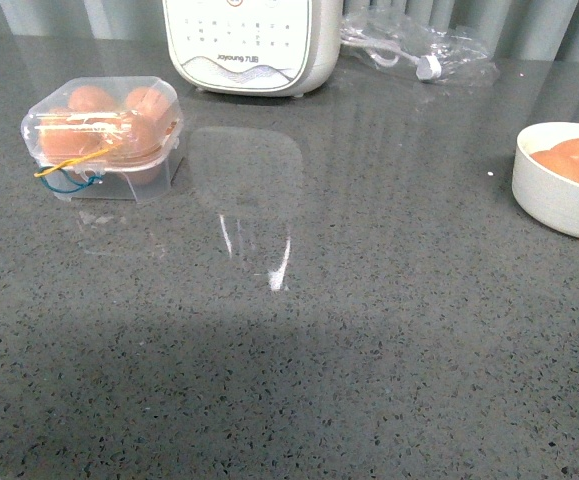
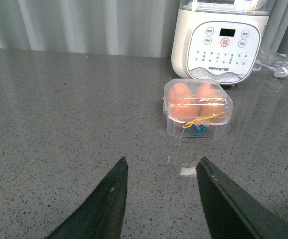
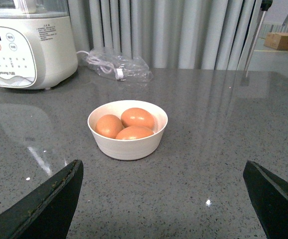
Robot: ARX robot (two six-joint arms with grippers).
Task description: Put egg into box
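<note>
The box (image 1: 104, 135) is a small clear carton with its lid down and orange-brown eggs inside, at the table's back left; yellow and blue bands hang at its front. In the left wrist view the box (image 2: 197, 107) lies ahead of my open left gripper (image 2: 162, 164), well apart from it. Three loose eggs (image 3: 129, 124) lie in a round white bowl (image 3: 128, 145) at the right edge of the front view, bowl (image 1: 559, 195). My right gripper (image 3: 163, 167) is wide open in front of the bowl, holding nothing. Neither arm shows in the front view.
A white kitchen appliance (image 1: 252, 40) with a button panel stands at the back behind the box. A clear plastic bag (image 1: 419, 45) with a white cable lies to its right. The grey speckled tabletop (image 1: 299, 330) stretches between box and bowl.
</note>
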